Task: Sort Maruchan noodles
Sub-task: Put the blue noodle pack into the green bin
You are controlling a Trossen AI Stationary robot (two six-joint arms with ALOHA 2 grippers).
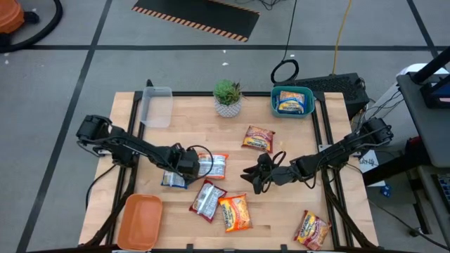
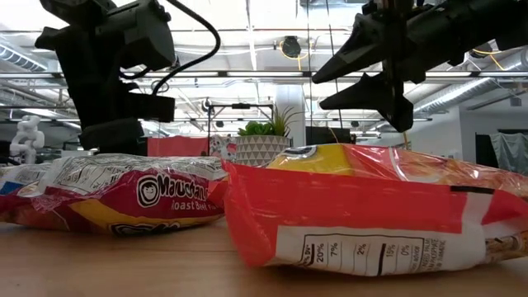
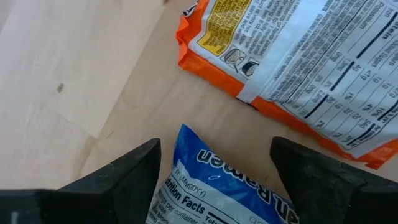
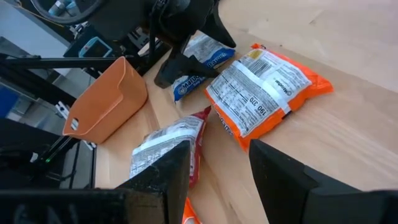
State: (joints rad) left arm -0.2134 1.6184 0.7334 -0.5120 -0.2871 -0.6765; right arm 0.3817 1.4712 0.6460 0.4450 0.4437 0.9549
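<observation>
Several Maruchan packets lie flat on the wooden table. My left gripper (image 1: pixel 185 164) (image 3: pixel 214 148) is open and low over the blue-white packet (image 3: pixel 211 190) (image 1: pixel 174 180), one finger on either side of its end, touching nothing that I can see. An orange-white packet (image 3: pixel 292 56) (image 1: pixel 213 165) lies just beyond it, label side down. My right gripper (image 1: pixel 254 176) (image 4: pixel 219 149) is open and hovers mid-table, pointing toward the table's left. Near the front edge lie a red-silver packet (image 1: pixel 207 199) (image 4: pixel 168 146) and an orange-yellow packet (image 1: pixel 235 212).
More packets lie at the right of the centre (image 1: pixel 258 138) and at the near right corner (image 1: pixel 311 228). A teal tray (image 1: pixel 274 105) at the far right holds one packet. There is a clear tray (image 1: pixel 156 105) at the far left, an orange tray (image 1: pixel 139 221) at the near left and a potted plant (image 1: pixel 228 98) at the far middle.
</observation>
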